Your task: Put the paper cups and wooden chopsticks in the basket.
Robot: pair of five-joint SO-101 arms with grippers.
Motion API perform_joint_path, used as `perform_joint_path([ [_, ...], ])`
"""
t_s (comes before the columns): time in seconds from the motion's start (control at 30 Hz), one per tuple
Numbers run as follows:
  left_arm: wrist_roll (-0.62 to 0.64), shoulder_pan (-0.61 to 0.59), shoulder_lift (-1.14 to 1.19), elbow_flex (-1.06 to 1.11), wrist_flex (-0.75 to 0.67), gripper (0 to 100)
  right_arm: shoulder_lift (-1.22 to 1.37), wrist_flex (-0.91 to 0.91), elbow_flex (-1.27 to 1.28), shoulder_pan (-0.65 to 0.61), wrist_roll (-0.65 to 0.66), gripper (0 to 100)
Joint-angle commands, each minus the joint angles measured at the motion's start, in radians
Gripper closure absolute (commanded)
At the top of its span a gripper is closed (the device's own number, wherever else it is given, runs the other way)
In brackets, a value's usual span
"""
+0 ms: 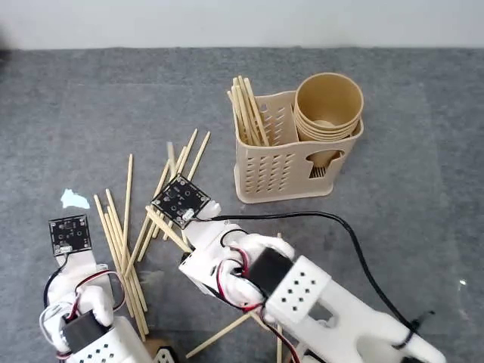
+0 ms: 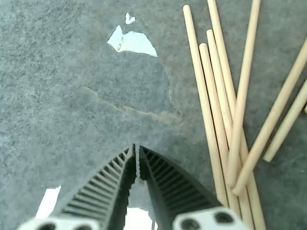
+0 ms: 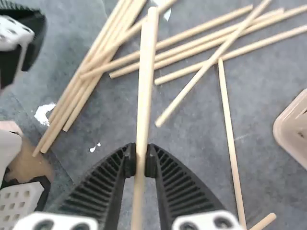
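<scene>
The beige slotted basket (image 1: 281,168) stands on the grey mat, with several wooden chopsticks (image 1: 248,112) upright in one compartment and stacked paper cups (image 1: 327,106) in the other. Loose chopsticks (image 1: 121,242) lie scattered on the mat between the basket and the arms. My right gripper (image 3: 139,155) is shut on two chopsticks (image 3: 145,81), which run out past its fingertips over the pile (image 3: 192,43); the same held sticks poke out beneath the right wrist. Low over bare mat, my left gripper (image 2: 136,151) is shut with nothing in it, beside a bundle of chopsticks (image 2: 216,110).
A pale worn patch (image 2: 132,42) marks the mat ahead of the left gripper, also the pale patch (image 1: 74,199) at the left. The basket's corner (image 3: 292,129) shows close to the right gripper. The left arm's body (image 3: 14,38) sits close to the pile.
</scene>
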Motion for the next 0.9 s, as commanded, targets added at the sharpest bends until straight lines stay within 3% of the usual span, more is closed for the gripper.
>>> perform_joint_path([
  [0.0,-0.006,-0.008,-0.018,-0.008,0.008,99,-0.073,0.002,-0.054,0.016,0.043,99.1],
  [0.33,-0.006,-0.008,-0.018,-0.008,0.008,99,-0.113,-0.058,-0.308,0.203,0.158,99.1],
  [0.53,-0.006,-0.008,-0.018,-0.008,0.008,99,-0.111,-0.312,-0.324,0.311,0.242,99.1],
  [0.87,-0.006,-0.008,-0.018,-0.008,0.008,99,-0.027,-0.762,-0.325,0.452,0.239,99.1],
])
